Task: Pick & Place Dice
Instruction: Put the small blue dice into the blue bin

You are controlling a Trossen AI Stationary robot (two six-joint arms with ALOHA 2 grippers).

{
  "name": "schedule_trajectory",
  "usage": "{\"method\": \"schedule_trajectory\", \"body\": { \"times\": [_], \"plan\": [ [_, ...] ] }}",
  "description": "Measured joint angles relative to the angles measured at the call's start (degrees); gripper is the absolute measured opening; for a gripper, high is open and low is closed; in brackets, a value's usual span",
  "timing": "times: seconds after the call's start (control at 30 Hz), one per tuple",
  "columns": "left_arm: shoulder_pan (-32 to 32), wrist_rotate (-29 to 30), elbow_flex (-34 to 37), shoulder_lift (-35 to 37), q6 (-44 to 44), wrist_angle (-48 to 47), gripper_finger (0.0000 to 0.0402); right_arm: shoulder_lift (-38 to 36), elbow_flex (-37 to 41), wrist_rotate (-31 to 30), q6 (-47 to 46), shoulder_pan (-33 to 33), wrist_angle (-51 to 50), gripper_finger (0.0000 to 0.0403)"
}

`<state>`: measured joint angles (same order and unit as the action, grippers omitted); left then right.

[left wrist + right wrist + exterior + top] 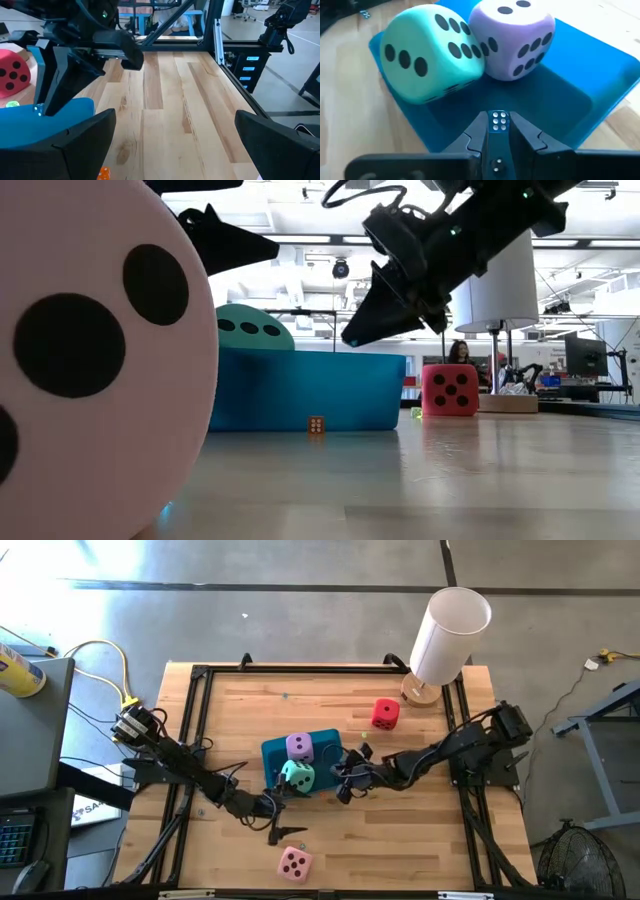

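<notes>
Currently: right gripper [498, 131] poised over the open end of the teal tray [325, 740], fingers nearly pressed together on a tiny dark blue-teal die [498, 121]. Tray contents: mint green die [432, 52] and lilac die [512, 40], touching. Outside the tray: red die [385, 714] near the white cylinder [448, 635]; pink die [294, 863] at the table's near edge. Handling advice: lower over bare tray floor, clear of both cubes, before parting the fingers. Left gripper [285, 817] waits beside the tray, spread wide, holding nothing.
</notes>
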<state>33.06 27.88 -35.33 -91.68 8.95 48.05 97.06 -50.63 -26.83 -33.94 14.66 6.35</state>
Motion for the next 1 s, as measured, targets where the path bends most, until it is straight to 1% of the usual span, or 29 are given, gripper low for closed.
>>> {"method": "schedule_trajectory", "body": {
  "times": [0.13, 0.43, 0.53, 0.8, 1.0],
  "plan": [
    [0.0, 0.0, 0.0, 0.0, 0.0, 0.0, 0.04, -0.01, 0.0, -0.02, 2.26, -0.59, -0.06, 0.006],
    [0.0, 0.0, 0.0, 0.0, 0.0, 0.0, 0.04, -0.01, 0.0, -0.2, 4.36, -0.94, 0.03, 0.0118],
    [0.0, 0.0, 0.0, 0.0, -0.01, 0.0, 0.04, -0.01, 0.0, -0.2, 5.69, -0.79, 0.4, 0.0146],
    [0.0, 0.0, 0.0, 0.0, 0.0, 0.0, 0.04, -0.05, 0.0, -0.2, 5.76, -0.79, 0.9, 0.0235],
    [0.0, 0.0, 0.0, 0.0, 0.0, 0.0, 0.04, -0.06, 0.0, -0.2, 5.79, -0.79, 2.22, 0.0281]
  ]
}}
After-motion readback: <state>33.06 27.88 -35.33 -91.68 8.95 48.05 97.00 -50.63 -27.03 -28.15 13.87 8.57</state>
